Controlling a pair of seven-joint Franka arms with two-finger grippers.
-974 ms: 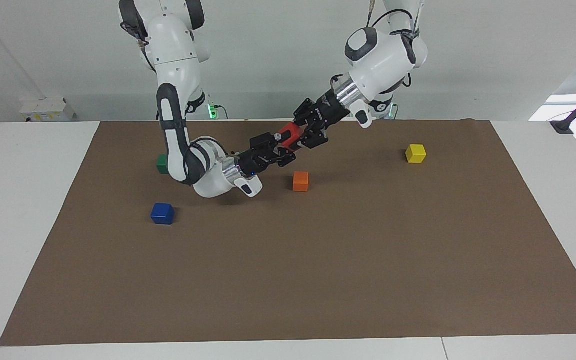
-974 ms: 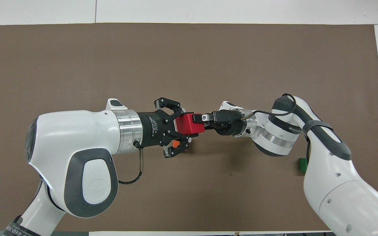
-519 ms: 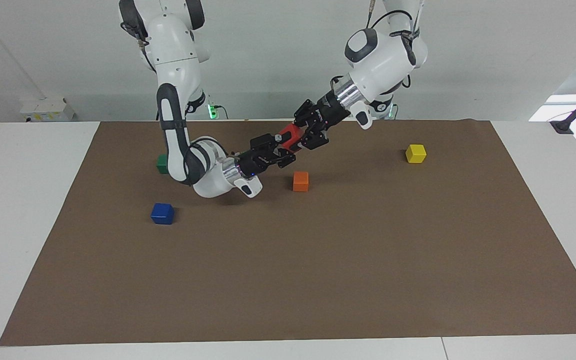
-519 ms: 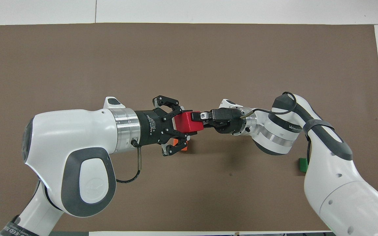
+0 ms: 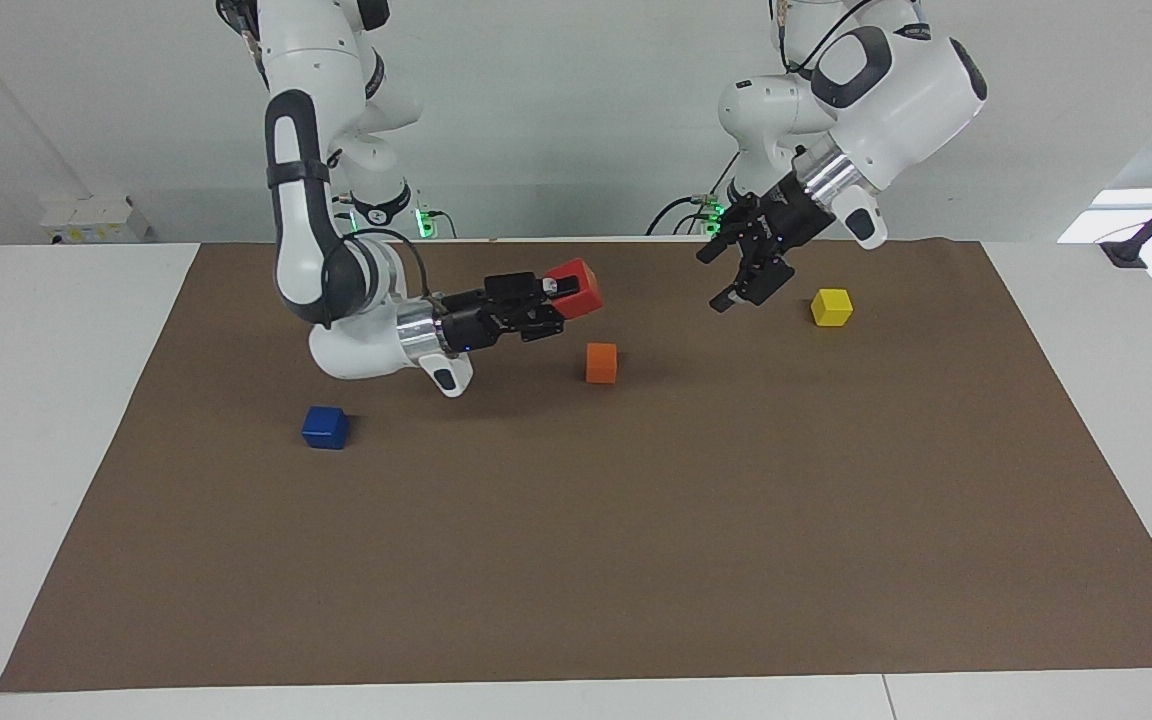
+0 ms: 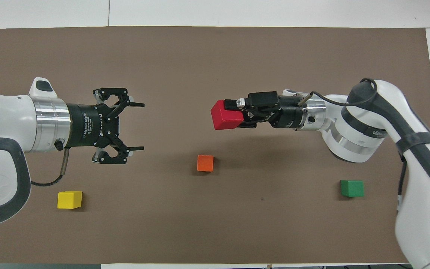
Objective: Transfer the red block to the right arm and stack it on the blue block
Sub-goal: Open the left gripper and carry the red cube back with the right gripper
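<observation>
Brown mat: 5 blocks.

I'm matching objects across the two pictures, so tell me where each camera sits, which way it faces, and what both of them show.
Facing view: high across the table, looking at the robots; both arms cut off at the top, right gripper holding the red block, left gripper open.
Overhead view: above the robots' end, looking steeply down; forearms and grippers.
Shared: red block, orange block, yellow block. The blue block shows only facing, the green block only overhead.
</observation>
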